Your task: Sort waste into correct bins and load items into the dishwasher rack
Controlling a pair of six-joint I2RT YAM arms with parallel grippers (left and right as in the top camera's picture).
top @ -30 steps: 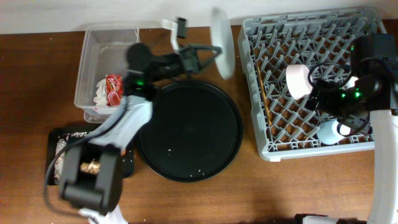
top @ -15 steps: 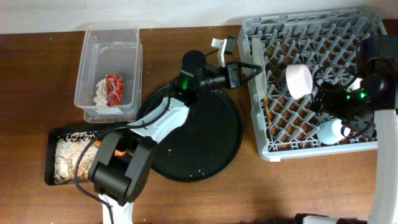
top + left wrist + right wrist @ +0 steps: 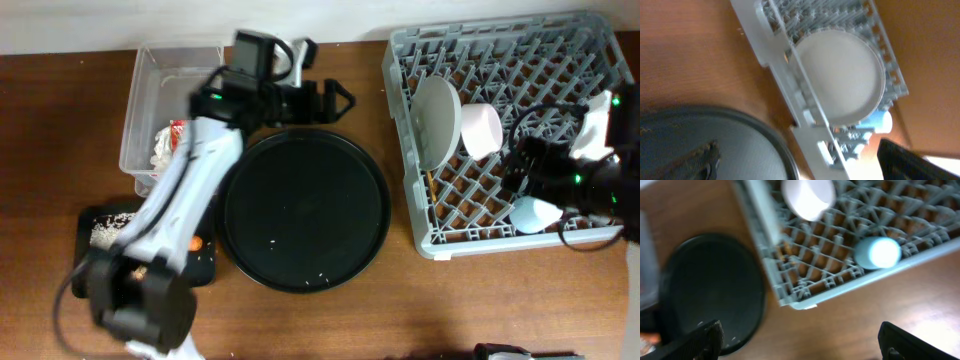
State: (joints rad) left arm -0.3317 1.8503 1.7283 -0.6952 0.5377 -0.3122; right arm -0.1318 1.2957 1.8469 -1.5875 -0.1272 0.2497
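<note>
The left pincer (image 3: 333, 100) hangs wide open and empty over the bench (image 3: 60, 120), between the tub (image 3: 180, 46) and the rack (image 3: 500, 60). The dish (image 3: 437, 122) stands on edge among the pegs at the rack's left side. The cup (image 3: 530, 212) lies near the rack's front rim. The right pincer (image 3: 800, 340), also spread wide and empty, hovers over the rack's front part.

- Robotics lab bench staged as a kitchen: wooden table (image 3: 300, 322) against a pale wall (image 3: 90, 20).
- Kitchen props: dishwasher rack (image 3: 500, 62), clear tub (image 3: 180, 48), round black tray (image 3: 305, 215).
- A white robot arm (image 3: 185, 190) reaches across.
</note>
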